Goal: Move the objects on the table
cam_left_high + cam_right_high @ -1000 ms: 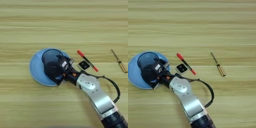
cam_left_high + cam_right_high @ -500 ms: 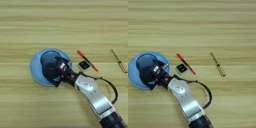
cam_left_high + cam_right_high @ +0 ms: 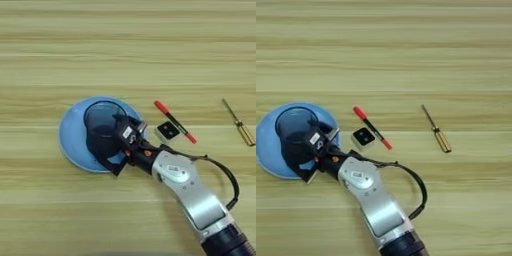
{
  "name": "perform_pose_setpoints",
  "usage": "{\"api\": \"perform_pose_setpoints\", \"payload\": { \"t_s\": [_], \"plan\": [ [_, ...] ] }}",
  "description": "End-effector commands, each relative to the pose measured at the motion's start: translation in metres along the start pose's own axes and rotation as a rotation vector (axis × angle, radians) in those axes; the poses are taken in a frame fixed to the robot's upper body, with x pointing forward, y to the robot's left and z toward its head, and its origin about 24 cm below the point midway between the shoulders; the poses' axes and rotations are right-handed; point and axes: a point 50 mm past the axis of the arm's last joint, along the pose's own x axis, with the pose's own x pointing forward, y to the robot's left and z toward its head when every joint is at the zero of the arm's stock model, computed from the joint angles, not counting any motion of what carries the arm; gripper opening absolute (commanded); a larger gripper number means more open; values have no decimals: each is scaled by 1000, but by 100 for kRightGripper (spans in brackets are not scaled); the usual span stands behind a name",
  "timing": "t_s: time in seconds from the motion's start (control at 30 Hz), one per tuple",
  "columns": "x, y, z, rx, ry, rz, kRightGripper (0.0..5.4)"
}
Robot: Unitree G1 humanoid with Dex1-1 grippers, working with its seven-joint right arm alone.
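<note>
Gripper (image 3: 116, 145) fingers are open around the pen cup (image 3: 103, 125) upright on the blue plate (image 3: 72, 137).

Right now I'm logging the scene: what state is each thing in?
Pen cup: upright on the blue plate, hand at it.
Block: flat, black face up.
Red pen: lying flat, beside the block.
Screwdriver: lying flat, apart.
</note>
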Motion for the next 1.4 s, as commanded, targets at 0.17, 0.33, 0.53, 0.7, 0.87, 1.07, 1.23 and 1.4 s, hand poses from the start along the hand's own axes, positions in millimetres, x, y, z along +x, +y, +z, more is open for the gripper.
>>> {"api": "perform_pose_setpoints", "payload": {
  "t_s": [0.17,0.33,0.53,0.7,0.87,1.07,1.23,1.4],
  "plan": [
    [-10,-12,17,-53,-64,-37,535],
    [-9,-13,13,-48,-50,-34,535],
    [-14,-14,17,-61,-60,-29,535],
    [-22,-17,22,-78,-71,-42,535],
    [-31,-17,24,-87,-74,-51,535],
    [-44,-15,24,-90,-66,-59,535],
    [-57,-17,21,-96,-45,-77,535],
    [-68,-21,20,-98,-35,-102,535]
  ]
}}
